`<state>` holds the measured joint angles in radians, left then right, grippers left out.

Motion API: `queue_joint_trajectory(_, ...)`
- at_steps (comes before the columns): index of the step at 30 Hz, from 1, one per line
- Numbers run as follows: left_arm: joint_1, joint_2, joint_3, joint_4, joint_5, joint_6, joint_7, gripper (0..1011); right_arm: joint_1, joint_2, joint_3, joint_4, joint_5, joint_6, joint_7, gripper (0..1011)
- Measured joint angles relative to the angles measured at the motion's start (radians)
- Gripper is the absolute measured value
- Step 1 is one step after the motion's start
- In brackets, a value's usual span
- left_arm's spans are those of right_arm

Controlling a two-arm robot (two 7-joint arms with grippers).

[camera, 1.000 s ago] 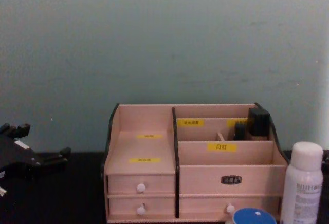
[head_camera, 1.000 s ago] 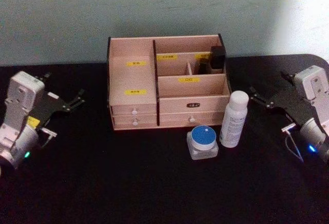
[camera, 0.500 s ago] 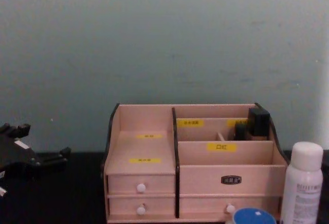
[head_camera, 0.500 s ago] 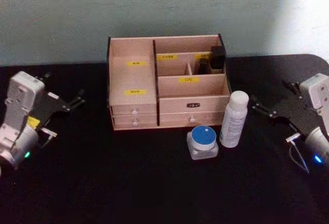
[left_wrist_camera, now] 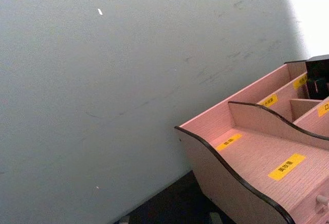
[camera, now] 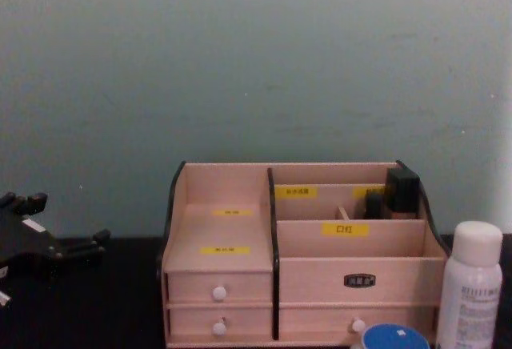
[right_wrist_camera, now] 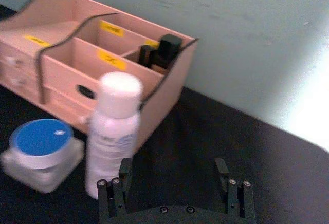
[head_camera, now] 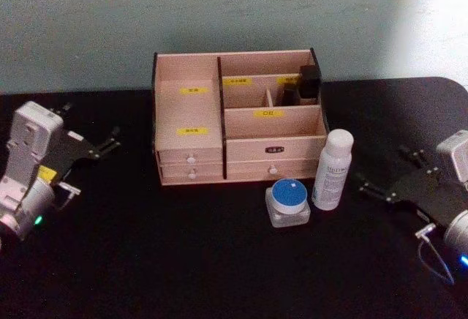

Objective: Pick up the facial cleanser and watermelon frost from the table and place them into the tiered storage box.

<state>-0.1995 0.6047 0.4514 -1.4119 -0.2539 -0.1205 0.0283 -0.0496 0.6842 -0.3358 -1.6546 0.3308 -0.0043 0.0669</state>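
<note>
The facial cleanser point(head_camera: 333, 169), a white bottle with a white cap, stands upright on the black table just in front of the tiered storage box point(head_camera: 186, 114). Left of the bottle sits the watermelon frost point(head_camera: 287, 202), a clear jar with a blue lid. My right gripper point(head_camera: 387, 173) hovers open to the right of the bottle, apart from it. In the right wrist view its open fingers point(right_wrist_camera: 115, 189) point at the bottle point(right_wrist_camera: 113, 131), with the jar point(right_wrist_camera: 41, 147) beside it. My left gripper point(head_camera: 91, 125) is parked open at the table's left.
Dark small items point(head_camera: 307, 83) stand in the box's back right compartment. The box's other compartments are bare wood with yellow labels. A grey-green wall rises close behind the box. Black table stretches in front of the jar and on both sides.
My right gripper has come down and nearer, from beside the box's right end to low beside the bottle. The left arm, bottle, jar and box have not moved.
</note>
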Motion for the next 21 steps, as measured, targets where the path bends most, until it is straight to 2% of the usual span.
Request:
queue_joint_trajectory(5, 0.0, 0.0, 0.0, 0.0, 0.0, 0.0, 0.0, 1001, -0.033, 0.0, 0.021, -0.037, 0.078, 0.015, 0.09, 1000)
queue_joint_trajectory(9, 0.0, 0.0, 0.0, 0.0, 0.0, 0.0, 0.0, 1001, -0.035, -0.013, 0.024, -0.039, 0.099, 0.014, 0.12, 1000)
queue_joint_trajectory(14, 0.0, 0.0, 0.0, 0.0, 0.0, 0.0, 0.0, 1001, -0.013, -0.05, 0.021, -0.019, 0.099, 0.003, 0.143, 1000)
queue_joint_trajectory(21, 0.0, 0.0, 0.0, 0.0, 0.0, 0.0, 0.0, 1001, 0.037, -0.099, 0.005, 0.028, 0.06, -0.005, 0.153, 1000)
